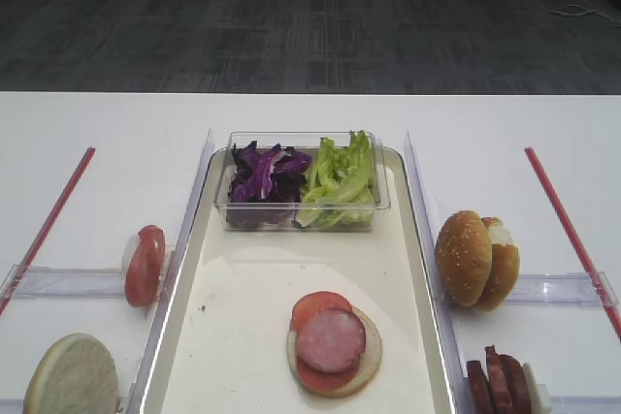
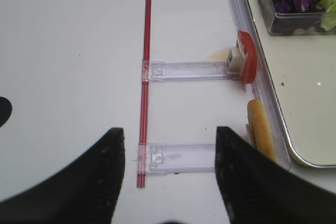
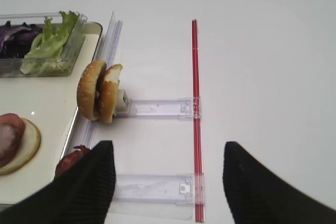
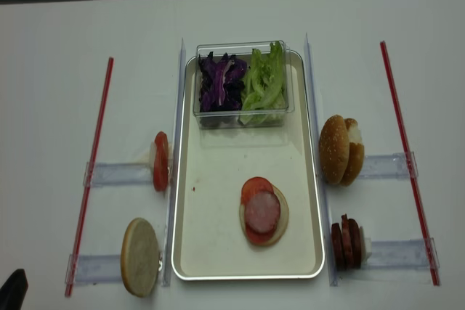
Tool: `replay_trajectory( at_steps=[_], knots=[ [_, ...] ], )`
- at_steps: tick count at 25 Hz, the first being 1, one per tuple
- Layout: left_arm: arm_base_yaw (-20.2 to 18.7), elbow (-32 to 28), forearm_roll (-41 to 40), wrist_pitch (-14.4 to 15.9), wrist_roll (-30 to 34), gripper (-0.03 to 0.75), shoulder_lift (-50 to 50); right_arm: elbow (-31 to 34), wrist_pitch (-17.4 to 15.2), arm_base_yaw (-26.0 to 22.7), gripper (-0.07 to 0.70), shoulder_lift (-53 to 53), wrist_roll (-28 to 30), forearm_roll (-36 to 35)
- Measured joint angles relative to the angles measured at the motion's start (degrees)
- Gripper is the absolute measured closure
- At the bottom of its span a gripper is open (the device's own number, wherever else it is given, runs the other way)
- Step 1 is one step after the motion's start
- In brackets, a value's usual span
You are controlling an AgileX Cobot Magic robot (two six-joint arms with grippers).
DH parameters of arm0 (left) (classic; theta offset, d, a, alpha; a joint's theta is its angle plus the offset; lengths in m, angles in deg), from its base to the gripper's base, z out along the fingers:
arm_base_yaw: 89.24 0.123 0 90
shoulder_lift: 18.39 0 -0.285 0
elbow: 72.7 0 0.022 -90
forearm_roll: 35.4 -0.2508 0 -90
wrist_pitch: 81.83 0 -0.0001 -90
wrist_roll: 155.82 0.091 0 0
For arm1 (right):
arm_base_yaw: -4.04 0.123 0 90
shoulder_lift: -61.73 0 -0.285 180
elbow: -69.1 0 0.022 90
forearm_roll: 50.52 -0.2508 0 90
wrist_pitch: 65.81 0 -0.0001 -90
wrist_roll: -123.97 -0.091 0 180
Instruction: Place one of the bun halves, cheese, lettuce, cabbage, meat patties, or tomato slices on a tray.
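Fingers (image 3: 89,182) of the right gripper (image 3: 168,177) are standing apart, holding nothing; the left gripper (image 2: 168,174) is likewise gaping. Bun, tomato and meat (image 1: 331,340) are already sitting stacked on the tray (image 1: 243,336). Lettuce (image 1: 340,181) and cabbage (image 1: 264,176) are waiting in their box, nothing blocking them.

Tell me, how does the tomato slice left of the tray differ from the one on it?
The tomato slice left of the tray stands on edge in a clear holder; the tomato slice on the tray lies flat on a bun half, mostly covered by a pink meat patty. Both are bright red rounds.
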Motion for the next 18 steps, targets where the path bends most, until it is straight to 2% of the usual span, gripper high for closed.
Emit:
replay_trajectory(
  at_steps=[18],
  knots=[
    [0.0, 0.0, 0.0, 0.0, 0.0, 0.316, 0.0, 0.31, -0.61, 0.0, 0.178, 0.0, 0.79, 0.0]
  ],
)
